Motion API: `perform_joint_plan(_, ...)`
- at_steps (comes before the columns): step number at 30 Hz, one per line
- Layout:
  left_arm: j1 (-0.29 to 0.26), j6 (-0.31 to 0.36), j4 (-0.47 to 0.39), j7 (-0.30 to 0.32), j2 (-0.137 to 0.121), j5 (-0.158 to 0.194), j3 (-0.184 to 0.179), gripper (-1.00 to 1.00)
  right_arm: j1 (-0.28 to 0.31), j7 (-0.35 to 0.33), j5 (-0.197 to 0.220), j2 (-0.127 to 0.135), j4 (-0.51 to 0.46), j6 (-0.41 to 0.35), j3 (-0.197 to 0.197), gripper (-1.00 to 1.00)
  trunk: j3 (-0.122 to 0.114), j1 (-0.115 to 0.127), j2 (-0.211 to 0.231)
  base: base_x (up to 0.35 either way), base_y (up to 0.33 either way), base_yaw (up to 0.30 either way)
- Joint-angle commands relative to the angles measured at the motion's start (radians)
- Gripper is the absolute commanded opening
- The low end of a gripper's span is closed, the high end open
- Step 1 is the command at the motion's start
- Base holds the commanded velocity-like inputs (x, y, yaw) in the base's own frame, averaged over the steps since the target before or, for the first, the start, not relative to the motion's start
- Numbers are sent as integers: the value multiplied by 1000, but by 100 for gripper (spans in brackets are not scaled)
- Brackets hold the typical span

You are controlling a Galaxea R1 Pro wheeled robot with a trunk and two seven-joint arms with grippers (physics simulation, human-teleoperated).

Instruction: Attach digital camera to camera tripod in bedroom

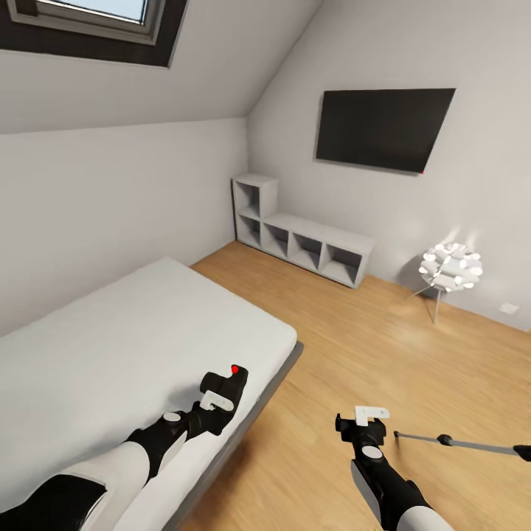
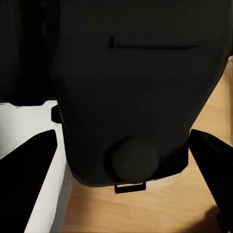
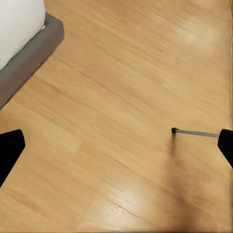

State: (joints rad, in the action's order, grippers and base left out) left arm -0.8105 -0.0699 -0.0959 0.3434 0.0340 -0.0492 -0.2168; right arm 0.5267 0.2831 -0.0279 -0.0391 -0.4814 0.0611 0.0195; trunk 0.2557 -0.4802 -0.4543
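Head view first: my left arm reaches forward and up from the lower left corner over the bed's [image 1: 110, 339] edge, forearm angled toward the middle of the room, and the left gripper [image 1: 217, 402] is clamped around the digital camera [image 1: 225, 383]. Its red button [image 1: 235, 368] faces up, and the camera sits above the mattress corner, clear of it. On the left wrist view the camera's dark body [image 2: 136, 97] takes up most of the picture, seated between the two black fingers [image 2: 29, 170], which press in on either side of it; wood floor [image 2: 145, 208] and a strip of white mattress show beneath.

My right arm comes in from the lower right, forearm pointing ahead over the floor, with the right gripper [image 1: 363, 426] held low and its fingers spread apart, nothing between them. The right wrist view confirms this: the fingertips [image 3: 9, 150] sit at opposite edges with bare planks between.

Just to the right of that gripper I see a thin silver leg of the camera tripod [image 1: 457, 442] with a black foot [image 3: 174, 130], near the gripper but not touching it. I can't make out the tripod's head.
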Motion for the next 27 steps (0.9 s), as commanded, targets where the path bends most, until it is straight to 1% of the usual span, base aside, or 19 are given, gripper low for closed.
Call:
perform_joint_plan(1, -1, -7, 1, 0, 0, -5, -3, -100, 1, 5, -3, 0, 1, 2, 2, 100, 2, 0, -2, 0, 0, -248)
perform_joint_plan(23, -1, -7, 18, -1, 4, -5, -4, -100, 1, 5, -3, -1, 2, 2, 2, 100, 2, 0, -2, -13, 11, -248)
perform_joint_plan(27, -1, -7, 18, 0, 4, -5, -4, -100, 1, 5, -3, -1, 3, 2, 2, 100, 2, 0, -2, -62, 118, -248)
